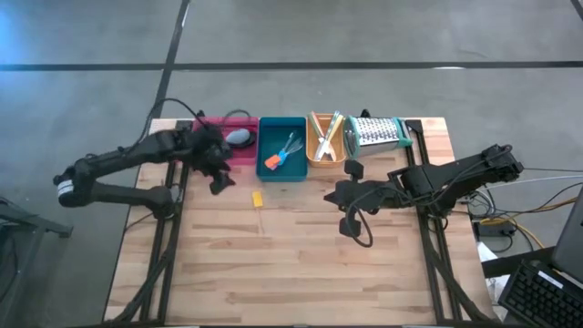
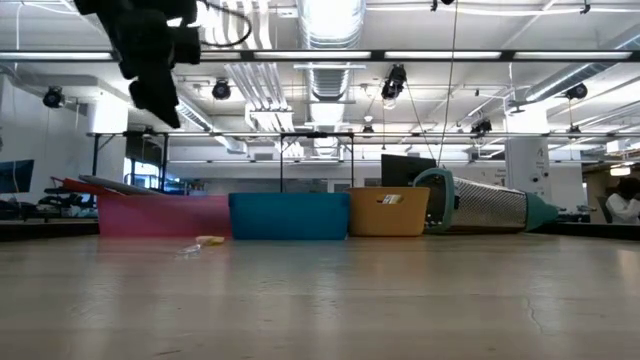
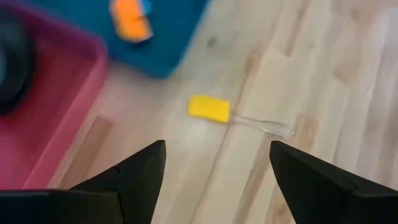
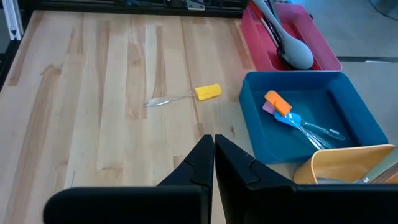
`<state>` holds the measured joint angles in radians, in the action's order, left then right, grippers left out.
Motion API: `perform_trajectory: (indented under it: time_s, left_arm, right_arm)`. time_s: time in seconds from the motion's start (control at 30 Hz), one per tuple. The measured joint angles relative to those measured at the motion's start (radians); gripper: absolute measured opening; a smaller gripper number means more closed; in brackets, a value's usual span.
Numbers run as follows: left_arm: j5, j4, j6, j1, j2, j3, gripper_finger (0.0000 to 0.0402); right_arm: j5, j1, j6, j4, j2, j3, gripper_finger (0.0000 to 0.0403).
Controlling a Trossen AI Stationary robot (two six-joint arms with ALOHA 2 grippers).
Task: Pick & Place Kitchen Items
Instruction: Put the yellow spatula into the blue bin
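Near the table's [image 1: 301, 255] far edge: your yellow spatula [image 1: 258, 199], clear handle faint, pointing toward the near edge. Left gripper [image 1: 219, 182] spread empty; right gripper [image 1: 333, 195] closed empty.

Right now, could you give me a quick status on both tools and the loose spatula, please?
Left tool open, up to the left of the yellow spatula. Right tool shut, empty, waiting mid-table. Spatula flat on the table beside the teal tray; nothing in the way.

A small yellow-headed spatula [image 4: 184, 95] with a clear handle lies flat on the tabletop [image 4: 112, 74], just beside the teal tray [image 4: 367, 124]. In that tray lie small tools with orange, blue and pink heads [image 4: 285, 110]. A grey spoon [image 4: 297, 55] and dark-handled utensils [image 4: 268, 18] rest in the pink tray [image 4: 323, 56].
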<state>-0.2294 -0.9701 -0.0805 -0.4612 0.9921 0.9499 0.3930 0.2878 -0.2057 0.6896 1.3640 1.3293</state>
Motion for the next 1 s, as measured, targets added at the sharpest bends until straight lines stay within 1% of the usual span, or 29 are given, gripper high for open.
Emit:
perform_trajectory:
  time_s: [0.07,0.27,0.37,0.43,0.5,0.6,0.77,1.0]
  left_arm:
    - [0.041,0.037,0.022,0.084,0.010,-0.005,0.0291]
    - [0.242,0.142,0.163,0.342,0.064,-0.006,0.0290]
    - [0.318,0.192,0.213,0.438,0.096,-0.006,0.0290]
    - [0.352,0.220,0.247,0.481,0.121,-0.006,0.0290]
    - [0.367,0.225,0.294,0.508,0.150,-0.006,0.0290]
    - [0.386,0.225,0.330,0.518,0.207,-0.006,0.0290]
    - [0.351,0.221,0.416,0.520,0.327,-0.006,0.0290]
    - [0.356,0.221,0.563,0.557,0.471,-0.003,0.0290]
  right_arm:
    - [0.000,0.000,0.000,0.000,0.000,0.000,0.0008]
    - [0.000,0.000,-0.001,0.000,0.000,0.000,0.0008]
    - [0.000,0.000,-0.002,0.000,0.000,0.000,0.0008]
    - [0.000,0.000,-0.002,0.000,0.000,0.000,0.0008]
    - [0.000,0.000,-0.001,0.000,0.000,0.000,0.0008]
    - [0.000,0.000,0.000,-0.004,0.000,0.000,0.0008]
    - [0.000,0.000,0.000,-0.020,0.000,0.000,0.0008]
    - [0.000,0.000,-0.001,-0.019,0.000,0.000,0.0008]
